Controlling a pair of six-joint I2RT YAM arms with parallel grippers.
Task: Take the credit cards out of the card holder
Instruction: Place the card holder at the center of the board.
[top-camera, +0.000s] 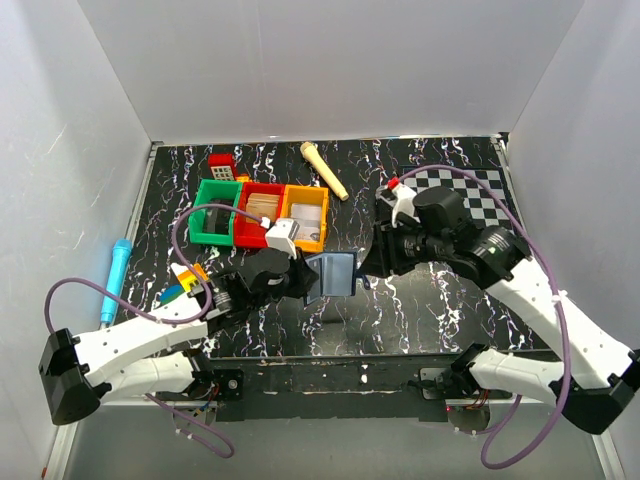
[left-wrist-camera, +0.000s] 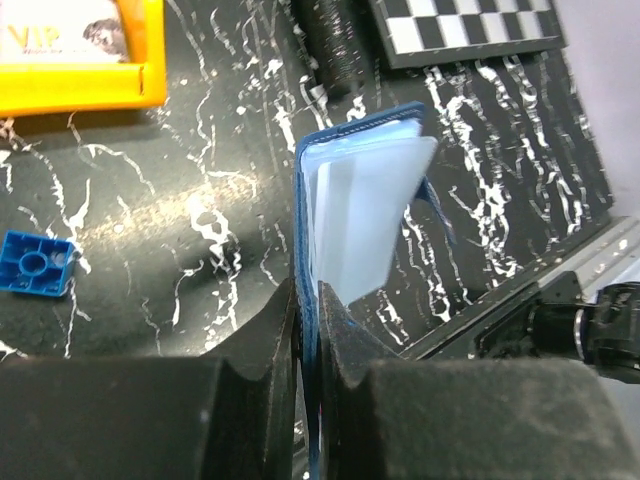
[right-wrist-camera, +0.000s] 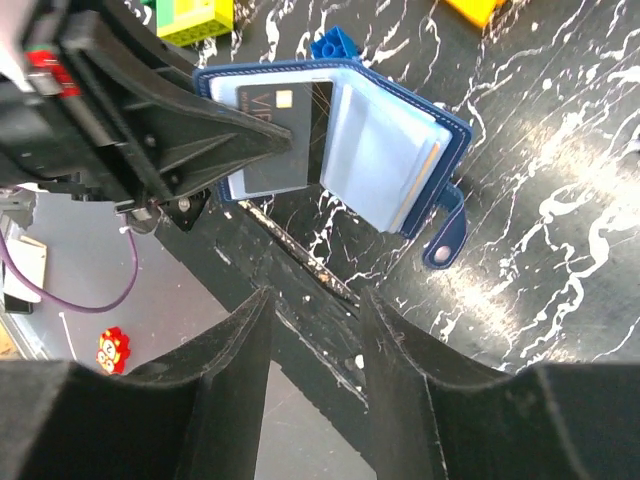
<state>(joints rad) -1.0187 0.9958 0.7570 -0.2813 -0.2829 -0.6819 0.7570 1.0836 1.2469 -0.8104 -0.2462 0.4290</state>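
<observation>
The navy card holder (top-camera: 335, 272) is folded open in the air above the table, its lighter blue sleeves fanned out. My left gripper (left-wrist-camera: 310, 330) is shut on one cover edge of the card holder (left-wrist-camera: 360, 200) and holds it upright. In the right wrist view the card holder (right-wrist-camera: 385, 160) shows a dark credit card (right-wrist-camera: 280, 140) with a chip against its left panel, next to the left gripper's fingers (right-wrist-camera: 200, 120). The snap tab (right-wrist-camera: 445, 245) hangs at the lower right. My right gripper (right-wrist-camera: 315, 300) stands open just short of the holder, nothing between its fingers.
Green (top-camera: 215, 225), red (top-camera: 260, 210) and orange (top-camera: 305, 215) bins sit behind the holder. A wooden stick (top-camera: 323, 170) and a checkerboard (top-camera: 465, 185) lie at the back. A blue marker (top-camera: 115, 280) lies at left, and a small blue toy block (left-wrist-camera: 35, 265) is near the orange bin (left-wrist-camera: 80, 85).
</observation>
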